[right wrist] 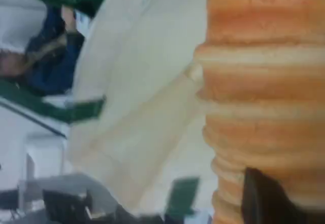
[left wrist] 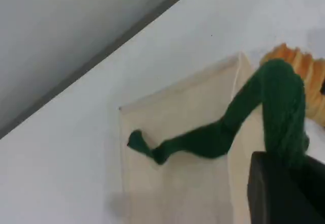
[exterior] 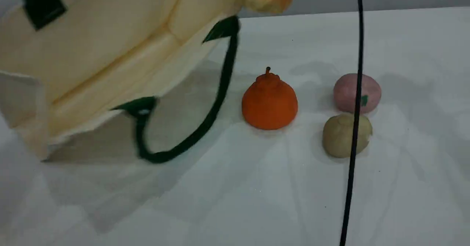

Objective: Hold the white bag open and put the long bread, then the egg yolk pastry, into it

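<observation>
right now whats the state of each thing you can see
white bag: lifted and tilted, left gripper shut on its green handle
long bread: held by right gripper, up beside the bag's rim
egg yolk pastry: resting on table
orange fruit: upright on table
pink ball: on table

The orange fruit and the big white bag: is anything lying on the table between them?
No. In the scene view, the white bag's dark green strap handle hangs above the table between it and the orange fruit. Otherwise that stretch is bare cloth.
</observation>
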